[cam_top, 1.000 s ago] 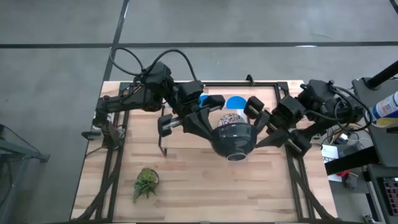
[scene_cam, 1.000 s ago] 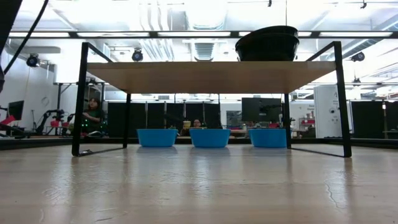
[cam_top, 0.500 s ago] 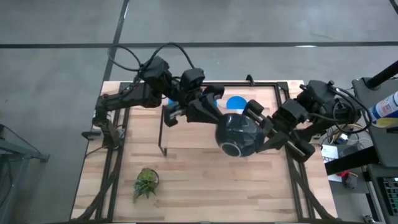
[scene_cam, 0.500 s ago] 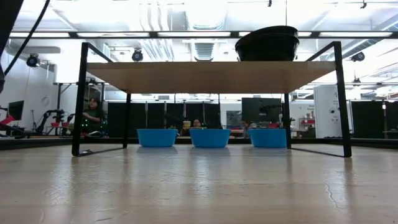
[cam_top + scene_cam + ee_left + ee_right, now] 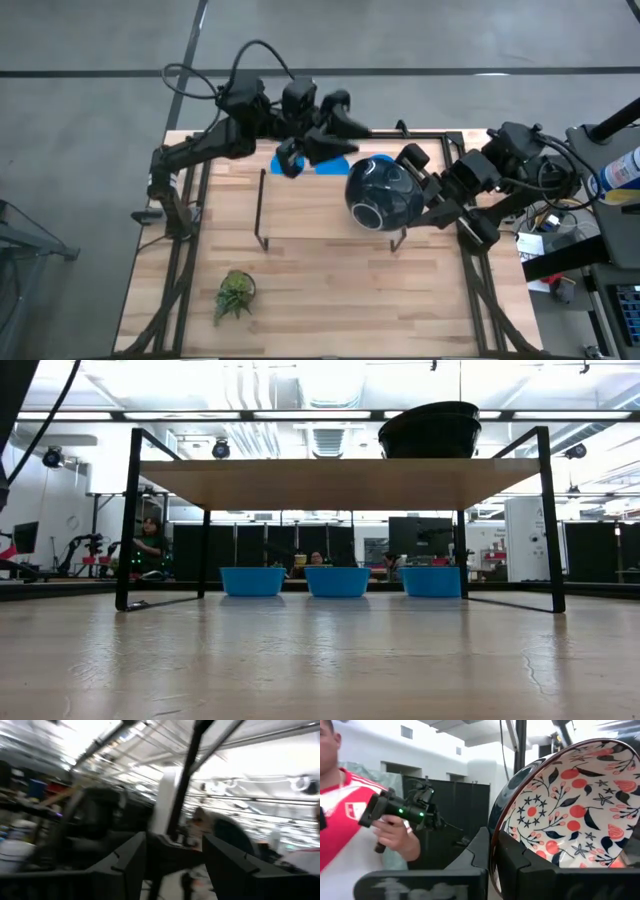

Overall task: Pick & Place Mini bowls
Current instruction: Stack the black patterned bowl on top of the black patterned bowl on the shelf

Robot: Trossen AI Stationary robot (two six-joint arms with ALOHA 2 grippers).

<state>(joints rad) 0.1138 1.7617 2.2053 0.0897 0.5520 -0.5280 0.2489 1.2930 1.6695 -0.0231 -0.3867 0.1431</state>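
My right gripper (image 5: 418,192) is shut on a large bowl (image 5: 385,195), dark blue outside and white with red flowers and dark leaves inside (image 5: 570,805). The bowl is tipped on its side above the table's middle. My left gripper (image 5: 320,140) stands open and raised near the far edge, with nothing between its fingers (image 5: 132,865). Blue mini bowls (image 5: 335,165) show below it. In the low view, three blue mini bowls (image 5: 337,581) stand in a row under a shelf board (image 5: 340,482). A dark bowl (image 5: 430,430) shows above that board. My right gripper holds the large bowl by its rim (image 5: 492,837), with one finger inside the bowl and one outside. The fingers come from the table's right side. The bowl is lifted clear and tipped, its base ring (image 5: 368,215) toward the high camera and its inside toward the wrist camera.
A black metal frame (image 5: 260,205) stands on the wooden table. A small green plant (image 5: 235,293) sits near the front left. In the right wrist view a person in a red-and-white shirt (image 5: 350,820) holds a black device beyond the table.
My left gripper has let go of the large bowl, opened, and swung up toward the far edge. The bowl, now held only by my right gripper, has moved toward the far edge and tipped further onto its side.
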